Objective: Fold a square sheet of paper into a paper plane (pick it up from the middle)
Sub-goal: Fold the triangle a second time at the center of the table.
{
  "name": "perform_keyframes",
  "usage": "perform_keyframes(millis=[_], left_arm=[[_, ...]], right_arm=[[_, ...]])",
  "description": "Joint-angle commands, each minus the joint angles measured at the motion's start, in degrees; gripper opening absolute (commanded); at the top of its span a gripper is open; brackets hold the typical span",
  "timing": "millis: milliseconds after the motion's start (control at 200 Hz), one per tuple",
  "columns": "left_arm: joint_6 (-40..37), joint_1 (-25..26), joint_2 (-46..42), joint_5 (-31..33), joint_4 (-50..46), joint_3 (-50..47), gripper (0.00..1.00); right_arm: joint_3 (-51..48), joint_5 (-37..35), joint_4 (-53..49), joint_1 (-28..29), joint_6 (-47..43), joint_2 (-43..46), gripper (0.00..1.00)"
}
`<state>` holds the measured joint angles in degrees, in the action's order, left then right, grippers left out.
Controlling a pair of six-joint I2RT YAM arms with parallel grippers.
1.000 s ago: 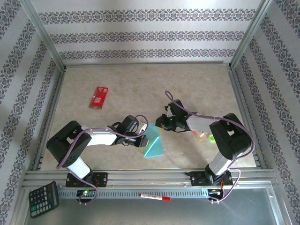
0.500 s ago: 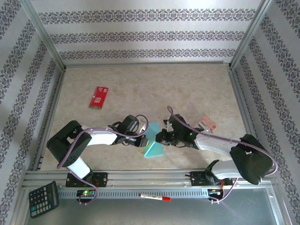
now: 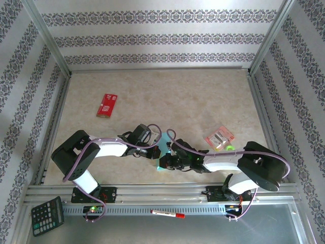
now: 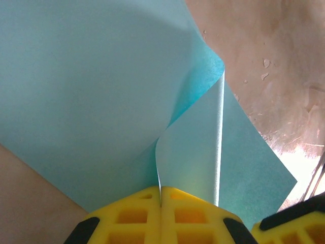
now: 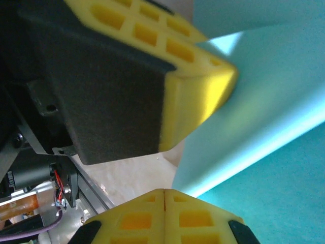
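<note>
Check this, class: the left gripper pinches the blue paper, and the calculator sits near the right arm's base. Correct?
No: the calculator sits near the left arm's base, as the top view shows. The left gripper does pinch the blue paper.

Mostly hidden under right gripper point(image 3: 166, 161): square sheet of paper point(image 3: 164, 148)

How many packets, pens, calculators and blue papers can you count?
Packets: 2 (red packet, pink-and-yellow packet)
Pen: 1
Calculator: 1
Blue paper: 1
Total: 5
</note>
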<state>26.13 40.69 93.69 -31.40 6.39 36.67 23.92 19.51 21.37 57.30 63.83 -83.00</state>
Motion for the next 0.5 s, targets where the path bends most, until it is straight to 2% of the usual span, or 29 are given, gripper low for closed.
perform_keyframes(millis=[0,495], left_arm=[[-1.1,-0.8,2.3,2.5,-4.1,-0.1,0.00],[-1.2,-0.8,2.4,2.6,-4.3,0.0,0.00]], right_arm=[[0.3,-2.5,5.1,1.4,1.8,-2.1,0.00],[0.8,-4.0,6.9,1.9,1.6,-6.0,0.00]])
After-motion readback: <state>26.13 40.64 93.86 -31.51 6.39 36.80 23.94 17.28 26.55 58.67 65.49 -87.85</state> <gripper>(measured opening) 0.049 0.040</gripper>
